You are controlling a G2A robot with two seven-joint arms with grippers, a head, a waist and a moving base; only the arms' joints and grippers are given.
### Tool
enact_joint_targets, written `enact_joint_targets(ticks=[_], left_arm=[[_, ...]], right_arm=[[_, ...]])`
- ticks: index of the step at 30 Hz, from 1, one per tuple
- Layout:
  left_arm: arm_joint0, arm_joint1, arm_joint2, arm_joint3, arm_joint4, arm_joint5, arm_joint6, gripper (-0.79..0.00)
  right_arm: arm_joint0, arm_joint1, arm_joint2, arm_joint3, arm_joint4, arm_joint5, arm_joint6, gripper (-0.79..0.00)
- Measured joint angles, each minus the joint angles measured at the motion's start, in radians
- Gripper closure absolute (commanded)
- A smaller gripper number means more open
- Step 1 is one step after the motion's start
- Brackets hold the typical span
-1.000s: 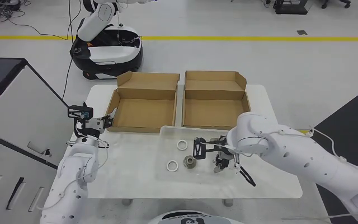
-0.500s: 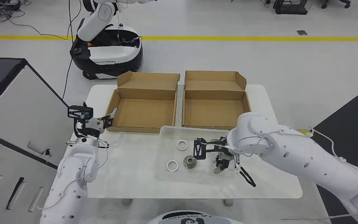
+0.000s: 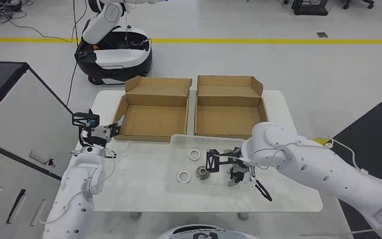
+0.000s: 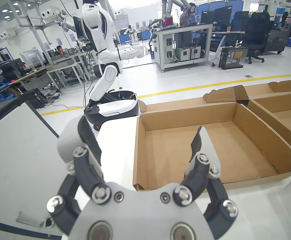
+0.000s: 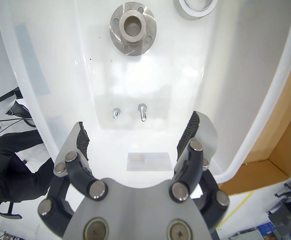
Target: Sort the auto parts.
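two bolts [image 5: 142,112], one flange [image 5: 133,28], two rings [image 3: 194,155], two cardboard boxes [image 3: 152,122]

My right gripper [image 5: 137,133] hangs over the white bin [image 5: 227,79] with fingers spread, and bare bin floor shows between them. Just past the fingertips lie a hex-head bolt [image 5: 142,111] and a second bolt [image 5: 116,113], side by side with a small gap between them. Farther on, the flange [image 5: 133,28] sits mid-floor, with a ring [image 5: 195,8] beside it near one wall. The bin's curved walls hem me in on both sides. My left gripper [image 4: 143,136], also spread, faces a near corner of the left cardboard box [image 4: 188,111]; its low wall stands in front, and beyond it the box floor is reachable from above
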Motion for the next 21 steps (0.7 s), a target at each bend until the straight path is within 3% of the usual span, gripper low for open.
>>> enact_joint_targets(ticks=[15,21], left_arm=[[0.0,0.0,0.0,0.0,0.0,0.0,0.0,-0.785],[0.0,0.0,0.0,0.0,0.0,0.0,0.0,-0.785]], right_arm=[[0.15,-0.043,-0.175,0.026,0.069,0.079,0.087,-0.785],[0.2,-0.068,-0.221,0.075,0.106,0.07,0.077,-0.702]])
